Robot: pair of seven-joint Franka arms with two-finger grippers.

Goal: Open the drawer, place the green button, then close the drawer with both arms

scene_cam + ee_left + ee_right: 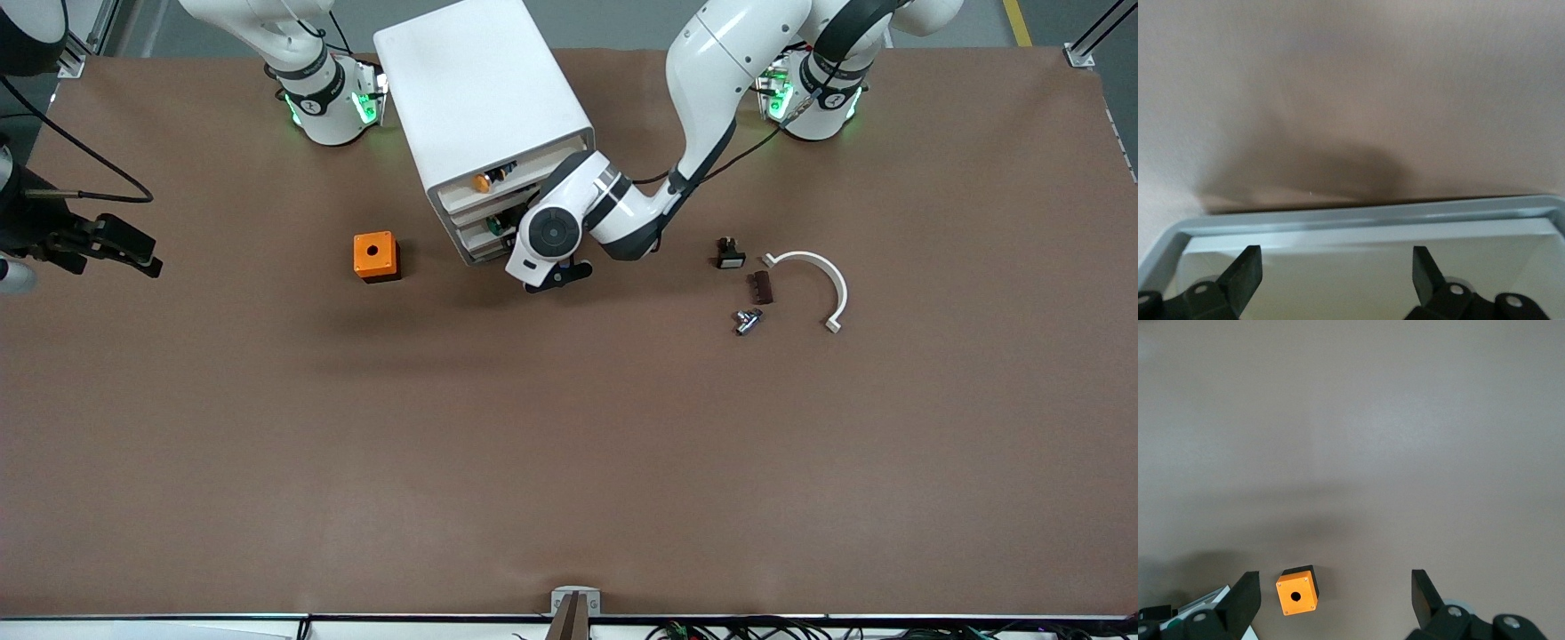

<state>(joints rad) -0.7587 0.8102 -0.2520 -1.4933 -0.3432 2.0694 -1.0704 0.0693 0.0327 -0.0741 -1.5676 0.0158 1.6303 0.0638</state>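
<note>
The bench (569,444) wears a matt brown covering, smooth and cloth-like. The cabinet (480,98) and its drawer (1358,223) look like smooth white plastic with a faint sheen. The orange box (376,256) seems matt plastic; the small fitting (747,320) glints like metal.

brown table (569,444), cabinet (471,98), orange box (376,257)

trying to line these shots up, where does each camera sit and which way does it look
Front view: high across the table, facing both bases; both arms show, the left gripper at the cabinet with its drawer shut.
Left wrist view: on the left wrist, looking down past its open fingers at the cabinet's front rim.
Right wrist view: on the right wrist, high over the table, open fingers framing the orange box.
Shared: the front and right wrist views both show the orange box.
</note>
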